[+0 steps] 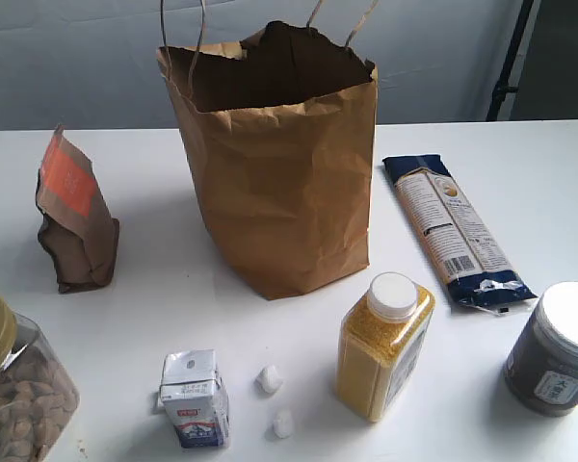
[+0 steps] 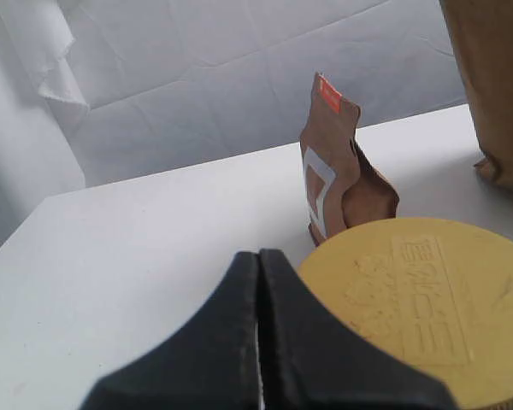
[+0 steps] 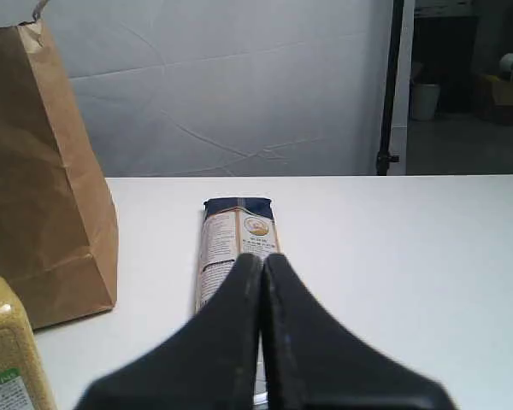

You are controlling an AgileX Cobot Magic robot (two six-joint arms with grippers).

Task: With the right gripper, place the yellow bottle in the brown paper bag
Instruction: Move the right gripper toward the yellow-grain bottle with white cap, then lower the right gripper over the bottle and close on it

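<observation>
The yellow bottle stands upright on the white table, in front of the brown paper bag, whose mouth is open at the top. Neither arm shows in the exterior view. In the right wrist view my right gripper is shut with nothing in it; a corner of the yellow bottle and the side of the paper bag lie off to one side of it. My left gripper is shut and empty too, next to a gold jar lid.
A long blue noodle packet lies right of the bag. A dark-filled white-lidded jar stands at the right edge. A small brown pouch, a gold-lidded nut jar, a milk carton and two white lumps occupy the left and front.
</observation>
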